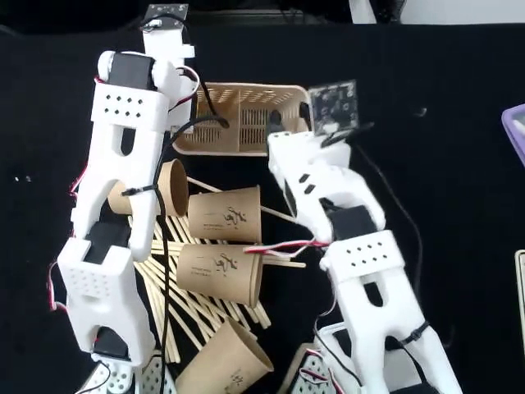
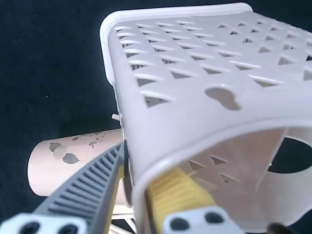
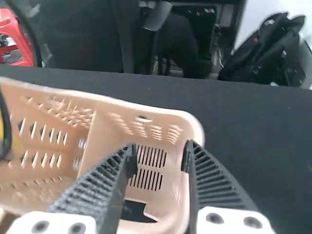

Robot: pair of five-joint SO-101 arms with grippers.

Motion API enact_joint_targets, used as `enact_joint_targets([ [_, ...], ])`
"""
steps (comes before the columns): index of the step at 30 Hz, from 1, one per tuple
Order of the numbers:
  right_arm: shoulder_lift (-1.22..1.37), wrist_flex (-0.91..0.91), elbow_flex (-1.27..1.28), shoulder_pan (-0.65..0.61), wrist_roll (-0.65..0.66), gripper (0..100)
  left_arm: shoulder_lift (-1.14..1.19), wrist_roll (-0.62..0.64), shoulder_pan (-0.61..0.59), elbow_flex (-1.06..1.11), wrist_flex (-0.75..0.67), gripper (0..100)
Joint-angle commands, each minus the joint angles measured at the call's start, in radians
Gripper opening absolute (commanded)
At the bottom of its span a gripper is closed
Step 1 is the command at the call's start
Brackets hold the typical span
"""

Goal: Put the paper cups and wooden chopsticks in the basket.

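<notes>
The beige basket (image 1: 242, 119) lies at the back of the black table. My left gripper (image 2: 134, 170) is shut on its wall, with the grey finger (image 2: 92, 183) outside and the yellow finger (image 2: 175, 192) inside. In the high view that gripper (image 1: 187, 123) is at the basket's left end. My right gripper (image 3: 158, 156) stands open over the rim of the basket (image 3: 161, 122), at the basket's right end (image 1: 287, 135). Several brown paper cups (image 1: 225, 213) lie on their sides between the arms, on a spread of wooden chopsticks (image 1: 189, 308). One cup (image 2: 73, 163) lies beside the basket.
A purple object (image 1: 515, 127) sits at the table's right edge, and a pale edge (image 1: 521, 279) shows lower down. Cables run along both arms. Bare black table stretches right of the basket. Dark bags and furniture stand beyond the table's far edge.
</notes>
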Motion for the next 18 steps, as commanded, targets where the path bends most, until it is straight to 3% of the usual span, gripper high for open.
enact_joint_targets([
  [1, 0.015, 0.133, -0.194, 0.043, -0.032, 18.0, -0.061, 0.005, -0.002, 0.018, 0.002, 3],
  [4, 0.022, 0.227, -0.321, 0.044, -0.032, 18.0, -0.061, 0.005, -0.002, 0.035, 0.002, 3],
  [8, 0.025, 0.272, -0.306, 0.041, -0.034, 18.0, -0.061, 0.005, -0.002, 0.031, 0.002, 3],
  [18, 0.13, 0.094, -0.102, 0.026, -0.031, 17.8, -0.061, 0.005, -0.004, 0.031, 0.002, 3],
])
